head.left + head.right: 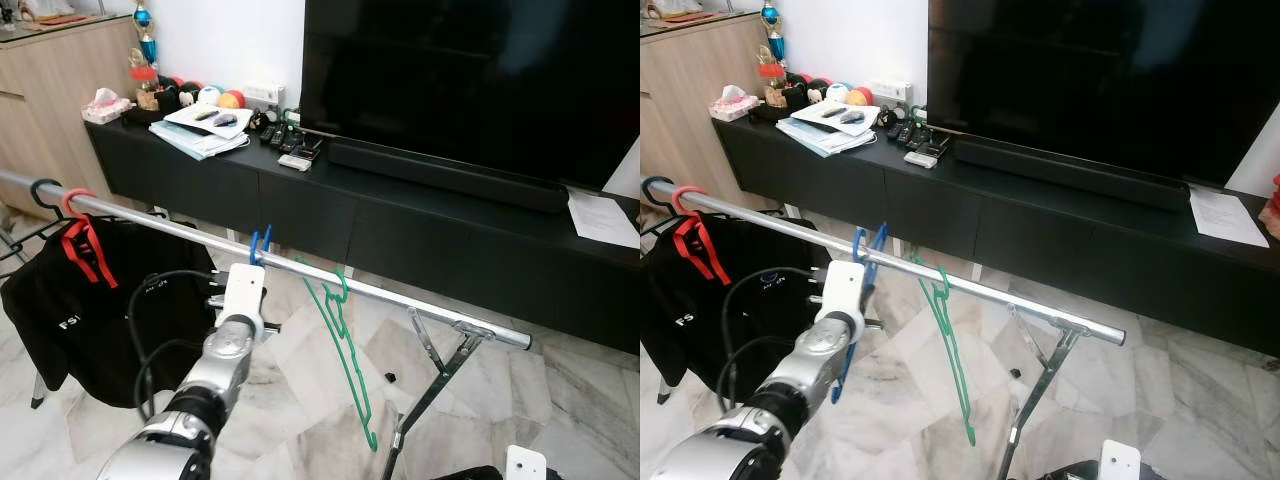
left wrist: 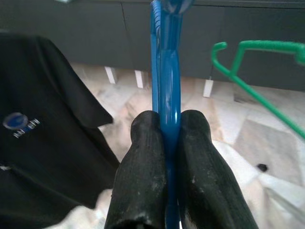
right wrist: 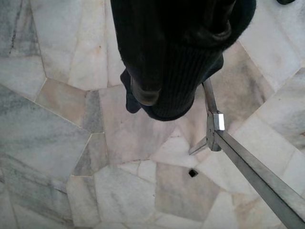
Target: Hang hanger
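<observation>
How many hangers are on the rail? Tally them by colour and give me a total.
red hanger: 1
black hanger: 1 (only its hook and a bit of wire are visible)
blue hanger: 1 (gripped by the left end effector)
green hanger: 1
Total: 4

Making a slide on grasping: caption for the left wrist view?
Left tool pinching a blue hanger, green hanger nearby.
</observation>
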Available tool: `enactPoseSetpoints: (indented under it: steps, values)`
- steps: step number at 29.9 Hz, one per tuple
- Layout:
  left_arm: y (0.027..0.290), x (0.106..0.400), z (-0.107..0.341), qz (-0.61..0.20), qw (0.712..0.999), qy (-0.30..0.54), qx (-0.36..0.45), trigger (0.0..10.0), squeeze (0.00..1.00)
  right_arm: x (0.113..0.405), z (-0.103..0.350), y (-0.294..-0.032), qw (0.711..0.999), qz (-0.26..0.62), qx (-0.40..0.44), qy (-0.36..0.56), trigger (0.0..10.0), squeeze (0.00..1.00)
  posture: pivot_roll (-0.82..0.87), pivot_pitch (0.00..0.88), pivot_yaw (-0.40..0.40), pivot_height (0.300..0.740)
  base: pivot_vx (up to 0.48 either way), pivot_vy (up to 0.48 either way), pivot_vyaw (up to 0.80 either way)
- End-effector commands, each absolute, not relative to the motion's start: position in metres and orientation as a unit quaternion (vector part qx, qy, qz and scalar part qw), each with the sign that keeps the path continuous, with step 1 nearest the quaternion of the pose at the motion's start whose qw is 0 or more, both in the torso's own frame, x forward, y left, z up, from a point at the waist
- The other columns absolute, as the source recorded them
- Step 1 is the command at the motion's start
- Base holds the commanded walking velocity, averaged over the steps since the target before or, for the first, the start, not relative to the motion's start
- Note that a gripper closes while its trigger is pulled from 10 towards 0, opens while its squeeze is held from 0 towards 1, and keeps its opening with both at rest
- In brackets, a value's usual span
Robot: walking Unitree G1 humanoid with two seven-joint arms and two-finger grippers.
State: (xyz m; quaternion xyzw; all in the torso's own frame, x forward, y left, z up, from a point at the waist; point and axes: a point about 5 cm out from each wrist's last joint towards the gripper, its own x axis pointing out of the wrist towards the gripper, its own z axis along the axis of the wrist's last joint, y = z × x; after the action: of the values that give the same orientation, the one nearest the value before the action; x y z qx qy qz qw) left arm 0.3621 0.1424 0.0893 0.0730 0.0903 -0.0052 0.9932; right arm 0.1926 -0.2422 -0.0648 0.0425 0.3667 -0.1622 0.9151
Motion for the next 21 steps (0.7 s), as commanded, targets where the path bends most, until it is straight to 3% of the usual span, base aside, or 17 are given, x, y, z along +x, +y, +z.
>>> enactPoseSetpoints:
  steps: [1,15,16,17,18,19,21]
  values:
    - [0.143,0.361,0.093,-0.021,0.994,0.066,0.088,0.0,0.00,0.188,-0.066,-0.248,0.911,-0.170,0.042,0.373,10.0,0.00,0.03,0.000,-0.064,0.740,0.000,0.000,0.00]
    - [0.166,0.315,0.067,-0.035,0.991,0.031,0.125,0.0,0.00,0.185,-0.066,-0.252,0.910,-0.166,0.034,0.379,10.0,0.00,0.06,0.000,-0.073,0.740,0.000,0.000,0.00]
    - [0.169,0.311,0.063,-0.033,0.990,0.040,0.128,0.9,0.00,0.185,-0.066,-0.252,0.910,-0.164,0.033,0.380,10.0,0.00,0.06,0.000,-0.073,0.740,0.000,0.000,0.00]
    - [0.169,0.311,0.063,-0.033,0.990,0.040,0.128,0.9,0.00,0.185,-0.066,-0.252,0.910,-0.164,0.033,0.380,10.0,0.00,0.06,0.000,-0.073,0.740,0.000,0.000,0.00]
    - [0.172,0.308,0.058,-0.030,0.990,0.047,0.132,8.4,0.00,0.185,-0.066,-0.251,0.910,-0.163,0.032,0.381,10.0,0.00,0.06,0.000,-0.072,0.740,0.000,0.000,0.00]
    - [0.182,0.302,0.049,-0.011,0.989,0.067,0.135,10.0,0.00,0.185,-0.067,-0.250,0.909,-0.162,0.032,0.382,10.0,0.00,0.06,0.000,-0.071,0.740,0.000,0.000,0.00]
    - [0.188,0.297,0.043,0.003,0.987,0.079,0.136,10.0,0.00,0.185,-0.067,-0.250,0.909,-0.161,0.031,0.383,10.0,0.00,0.06,0.000,-0.071,0.740,0.000,0.000,0.00]
